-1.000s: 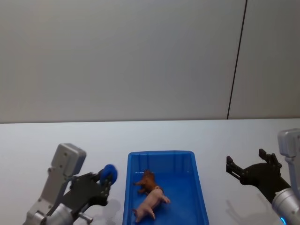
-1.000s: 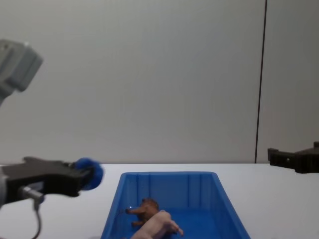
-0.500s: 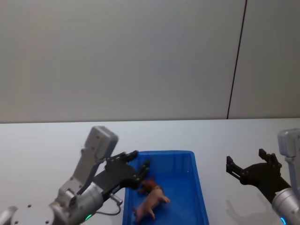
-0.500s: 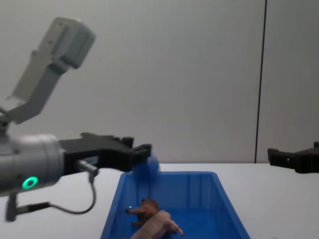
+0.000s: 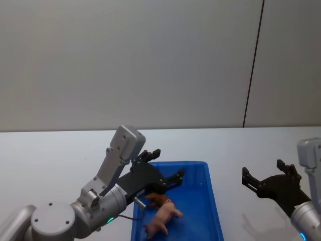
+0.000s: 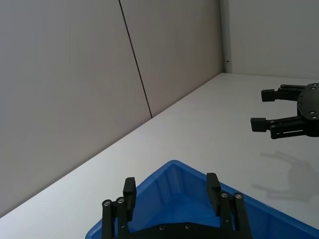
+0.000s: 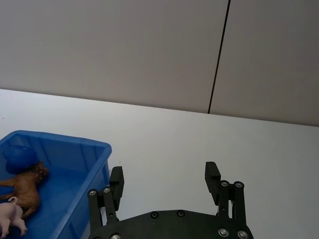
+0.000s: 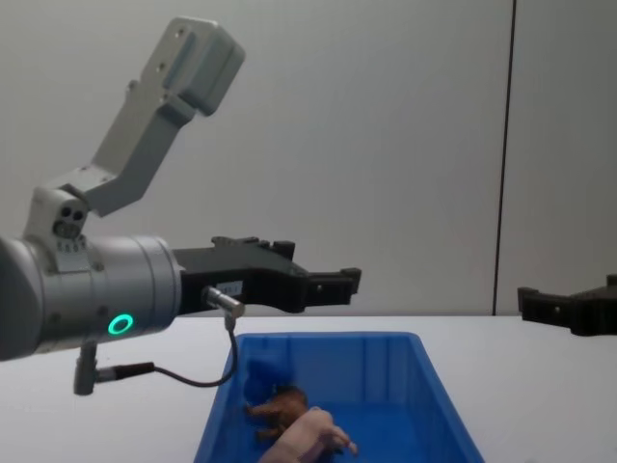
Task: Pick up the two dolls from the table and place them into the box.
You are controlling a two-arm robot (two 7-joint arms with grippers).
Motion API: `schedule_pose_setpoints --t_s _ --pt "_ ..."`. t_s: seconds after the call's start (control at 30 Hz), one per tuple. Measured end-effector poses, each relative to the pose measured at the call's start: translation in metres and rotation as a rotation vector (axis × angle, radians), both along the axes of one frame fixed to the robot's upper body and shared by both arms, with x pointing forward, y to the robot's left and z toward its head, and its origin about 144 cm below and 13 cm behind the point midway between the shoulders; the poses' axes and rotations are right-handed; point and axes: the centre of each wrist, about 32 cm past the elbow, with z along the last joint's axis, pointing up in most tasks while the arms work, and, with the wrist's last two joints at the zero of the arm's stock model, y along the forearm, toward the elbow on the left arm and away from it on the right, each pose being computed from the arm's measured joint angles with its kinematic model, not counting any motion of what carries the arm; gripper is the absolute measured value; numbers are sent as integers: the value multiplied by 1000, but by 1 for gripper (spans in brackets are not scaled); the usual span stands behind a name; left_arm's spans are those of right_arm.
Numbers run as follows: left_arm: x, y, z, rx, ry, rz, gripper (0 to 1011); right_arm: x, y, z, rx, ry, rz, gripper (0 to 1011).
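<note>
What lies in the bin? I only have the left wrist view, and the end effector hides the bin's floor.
Observer: Both dolls. A brown lion and a pink pig lie side by side on the floor of the bin.
Reviewer: Anything else in there?
Observer: Yes. The right wrist view shows a small blue ball by the lion's head.

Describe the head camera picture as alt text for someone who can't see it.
A blue box on a white table holds a brown lion doll and a pink pig doll; the open left gripper hovers above them. The open right gripper waits aside.
</note>
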Motion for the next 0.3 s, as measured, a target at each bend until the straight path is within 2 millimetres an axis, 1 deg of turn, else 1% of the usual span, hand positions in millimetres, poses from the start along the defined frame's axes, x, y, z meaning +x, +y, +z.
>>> schedule_pose_setpoints --t_s 0.03,0.07,0.17,0.2,0.3 --pt "1 0 0 0 -1 -2 869 0 0 0 0 0 0 1001" --pt "2 -2 1 0 -1 -7 921 0 0 0 0 0 0 1001" --pt "3 -3 1 1 -3 -14 986 0 0 0 0 0 0 1001" --pt "4 -4 2 2 -3 -15 1002 0 0 0 0 0 0 1001" --pt "5 -5 2 2 -5 -21 1001 0 0 0 0 0 0 1001"
